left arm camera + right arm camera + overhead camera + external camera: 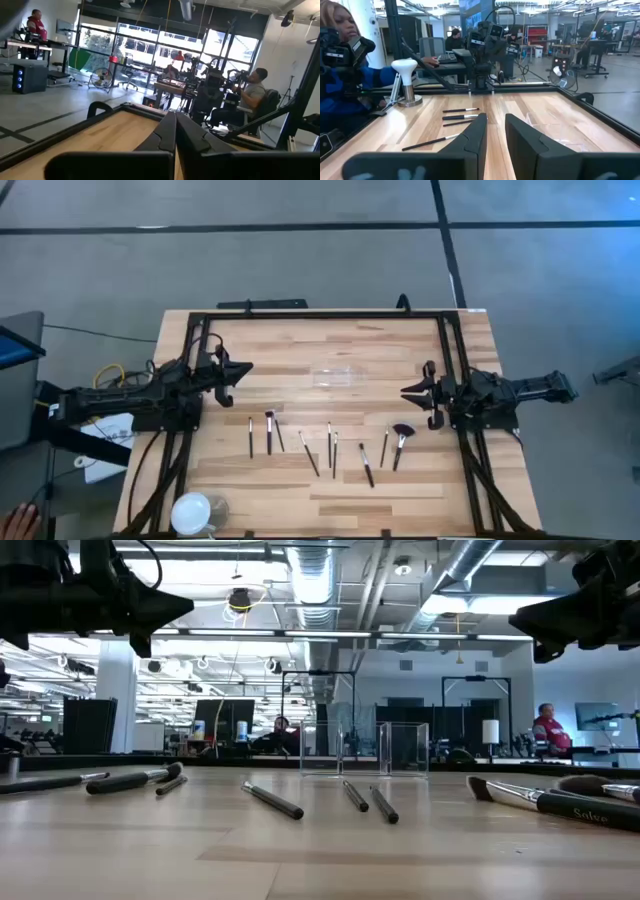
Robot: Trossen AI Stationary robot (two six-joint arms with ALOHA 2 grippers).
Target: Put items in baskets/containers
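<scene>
Several slim dark-handled makeup brushes (330,445) lie flat in a loose row on the wooden table, the fan-headed one (402,436) at the right end. Beyond them, the clear shallow tray (335,376) rests on its base at mid-table, with nothing showing in it. My left gripper (238,376) hovers above the table left of the tray; its fingers meet in the left wrist view (175,131). My right gripper (412,392) hovers right of the tray, above the fan brush. Its fingers stand slightly apart (496,134) with nothing between them.
A white-headed lamp-like thing on a round metal base stands at the table's near left corner. A black frame (320,314) runs along the table's far edge and both sides. People sit at desks in the room beyond. Bare wood lies between the brushes and the near edge.
</scene>
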